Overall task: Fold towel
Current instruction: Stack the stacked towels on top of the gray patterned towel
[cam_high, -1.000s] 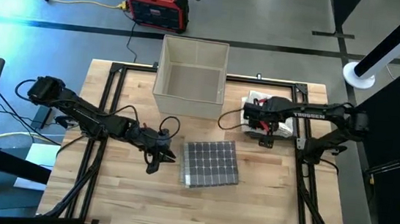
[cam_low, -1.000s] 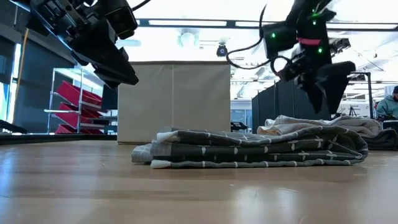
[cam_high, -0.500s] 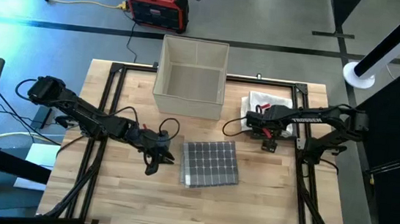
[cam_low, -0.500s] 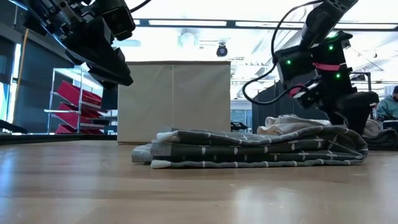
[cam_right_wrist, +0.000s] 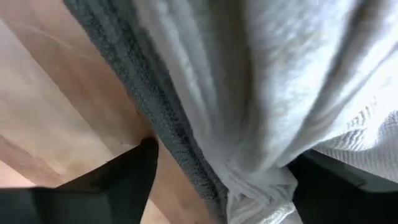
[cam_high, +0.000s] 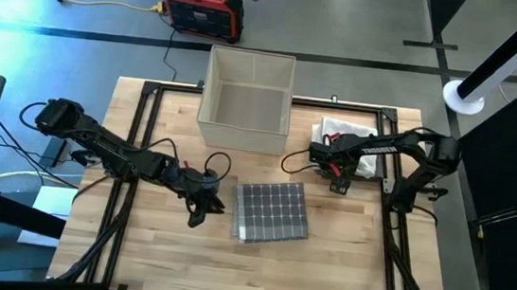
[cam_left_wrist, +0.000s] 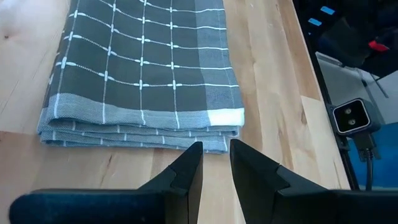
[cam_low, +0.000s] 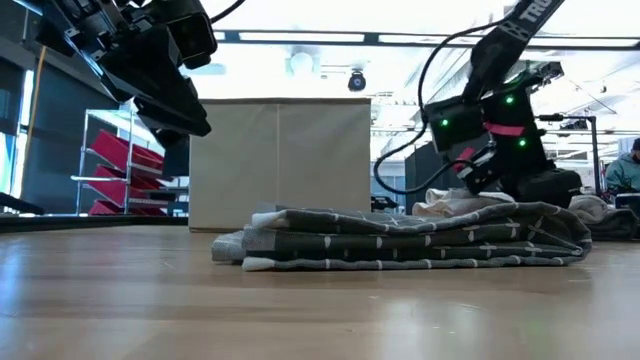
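Note:
A grey checked towel lies folded in several layers, flat on the table's middle. My left gripper hovers just left of it, clear of the table. Its fingers are narrowly open with nothing between them. At the back right lies a crumpled pile of white and grey towels. My right gripper has come down on the pile's near left side. It is open, with a bunch of cloth between its fingers. My right gripper points steeply down into the pile's near left edge. A bunch of white cloth with a dark grey edge fills the gap between the two spread fingers. One fingertip is at that grey edge, just above the table. The cloth lies slack on the table.
A tall beige fabric bin stands open at the table's far middle, behind the folded towel. Bare wood lies along the near edge. A red and black box and cables lie on the floor beyond the table.
My right gripper has come down from above the pile and a little toward the table's left, onto the pile's near left side. The folded towel has stayed where it was.

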Motion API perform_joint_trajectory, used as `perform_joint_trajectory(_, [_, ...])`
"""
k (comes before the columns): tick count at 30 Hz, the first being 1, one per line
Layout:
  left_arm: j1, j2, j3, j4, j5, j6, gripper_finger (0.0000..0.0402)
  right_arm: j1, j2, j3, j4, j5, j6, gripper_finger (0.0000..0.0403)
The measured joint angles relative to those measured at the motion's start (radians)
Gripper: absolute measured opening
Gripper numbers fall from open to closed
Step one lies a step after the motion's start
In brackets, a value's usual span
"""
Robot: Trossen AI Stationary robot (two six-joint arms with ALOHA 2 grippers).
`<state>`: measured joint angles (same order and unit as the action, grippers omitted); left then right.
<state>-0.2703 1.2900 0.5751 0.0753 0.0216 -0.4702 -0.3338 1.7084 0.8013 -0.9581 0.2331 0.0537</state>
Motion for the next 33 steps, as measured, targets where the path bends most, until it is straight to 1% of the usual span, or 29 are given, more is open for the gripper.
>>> perform_joint_trajectory(3, [0.0, 0.0, 0.0, -0.001, 0.0, 0.0, 0.0074, -0.008, -0.001, -0.003, 0.013, 0.027, 0.071, 0.0094])
perform_joint_trajectory(4, [0.0, 0.0, 0.0, -0.001, 0.0, 0.002, 0.0074, -0.007, -0.007, -0.003, 0.008, 0.025, 0.089, 0.0078])
perform_joint_trajectory(6, [0.005, 0.0, 0.0, 0.0, 0.0, 0.017, 0.0074, 0.001, -0.027, 0.014, -0.014, -0.001, 0.129, 0.008])
perform_joint_trajectory(8, [0.011, 0.0, 0.0, 0.0, 0.002, 0.03, 0.0074, 0.02, -0.054, 0.046, -0.053, -0.06, 0.176, 0.008])
perform_joint_trajectory(10, [0.019, 0.0, 0.0, 0.001, 0.001, 0.038, 0.0074, 0.054, -0.101, 0.098, -0.12, -0.125, 0.231, 0.008])
perform_joint_trajectory(13, [0.035, -0.011, 0.0, 0.006, 0.002, 0.06, 0.0074, 0.105, -0.17, 0.197, -0.217, -0.168, 0.341, 0.008])
perform_joint_trajectory(16, [0.046, -0.013, 0.0, 0.004, 0.001, 0.08, 0.0074, 0.188, -0.213, 0.317, -0.335, -0.174, 0.5, 0.008])
perform_joint_trajectory(19, [0.067, -0.018, 0.0, 0.003, 0.001, 0.102, 0.0074, 0.279, -0.224, 0.44, -0.452, -0.191, 0.649, 0.008])
perform_joint_trajectory(23, [0.084, -0.018, 0.0, -0.015, -0.019, 0.109, 0.0074, 0.4, -0.221, 0.537, -0.474, -0.262, 0.873, 0.008])
perform_joint_trajectory(28, [0.084, -0.018, 0.002, -0.212, -0.032, 0.196, 0.0074, 0.545, -0.207, 0.557, -0.483, -0.264, 1.224, 0.008])
perform_joint_trajectory(31, [0.076, -0.018, 0.001, -0.378, -0.06, 0.253, 0.0074, 0.63, -0.192, 0.557, -0.498, -0.214, 1.478, 0.008])
perform_joint_trajectory(33, [0.07, -0.018, -0.011, -0.445, -0.1, 0.27, 0.0074, 0.677, -0.176, 0.557, -0.499, -0.18, 1.646, 0.008])
